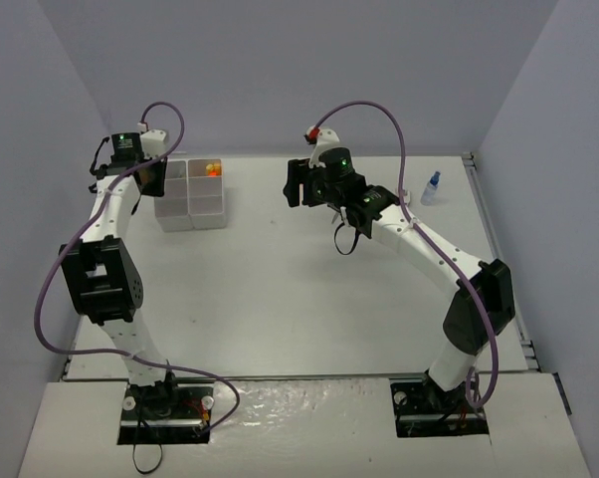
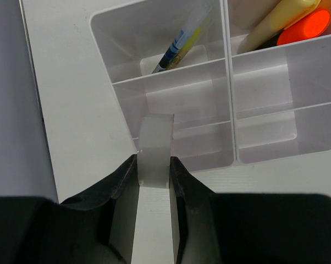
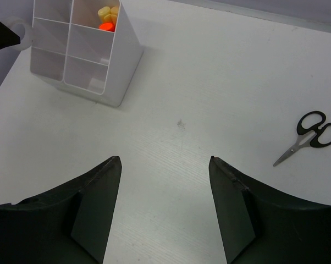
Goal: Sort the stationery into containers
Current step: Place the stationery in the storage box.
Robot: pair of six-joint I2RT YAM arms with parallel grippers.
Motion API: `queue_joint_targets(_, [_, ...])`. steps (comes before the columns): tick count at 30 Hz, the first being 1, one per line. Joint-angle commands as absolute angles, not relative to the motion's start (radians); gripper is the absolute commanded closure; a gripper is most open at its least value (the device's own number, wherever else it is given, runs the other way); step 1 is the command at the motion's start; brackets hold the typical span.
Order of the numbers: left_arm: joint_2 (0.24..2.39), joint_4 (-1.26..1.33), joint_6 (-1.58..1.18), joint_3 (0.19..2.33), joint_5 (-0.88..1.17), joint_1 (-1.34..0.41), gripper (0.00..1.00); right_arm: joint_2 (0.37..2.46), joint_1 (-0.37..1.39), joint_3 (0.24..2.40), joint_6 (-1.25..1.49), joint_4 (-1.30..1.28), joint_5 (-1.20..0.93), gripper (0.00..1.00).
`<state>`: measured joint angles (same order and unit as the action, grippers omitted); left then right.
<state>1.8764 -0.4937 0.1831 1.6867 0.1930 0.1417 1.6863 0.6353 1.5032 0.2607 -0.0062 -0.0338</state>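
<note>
The white six-compartment organizer tray (image 1: 176,221) stands at the far left, also in the left wrist view (image 2: 264,118) and the right wrist view (image 3: 124,60). My left gripper (image 1: 152,177) (image 2: 154,162) is shut on the clear tape ring (image 2: 154,146), held above the tray's left edge. One compartment holds a thin yellowish pencil (image 2: 179,44). Another holds a yellow stick (image 2: 275,22) and the orange marker (image 2: 305,27). My right gripper (image 1: 292,184) (image 3: 164,159) is open and empty above the bare table. Black-handled scissors (image 3: 309,135) (image 1: 343,240) lie to its right, partly under the right arm.
A small blue-capped bottle (image 1: 432,187) stands at the far right near the table's rail. Grey walls close in the table on the left, back and right. The left gripper sits close to the left wall.
</note>
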Motion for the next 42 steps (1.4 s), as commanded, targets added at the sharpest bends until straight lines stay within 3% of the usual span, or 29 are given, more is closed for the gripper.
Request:
queue_joint_targets(1, [1.834,-0.41,0.214,1.725,0.216,0.15,1.0,1.629,0.629,1.506,0.266,0.024,-0.027,0.38])
queue_joint_targets(14, [1.809,-0.33,0.294,1.647,0.332,0.157,1.0,1.571,0.575,1.367,0.291,0.021,-0.003,0.37])
queue_joint_targets(29, [1.824,-0.356,0.314,1.682,0.374,0.169,1.0,1.61,0.531,1.415,0.273,0.018,0.011,0.37])
queue_joint_targets(42, [1.847,-0.349,0.567,1.732,0.497,0.169,1.0,1.611,0.523,1.436,0.259,0.018,-0.047,0.37])
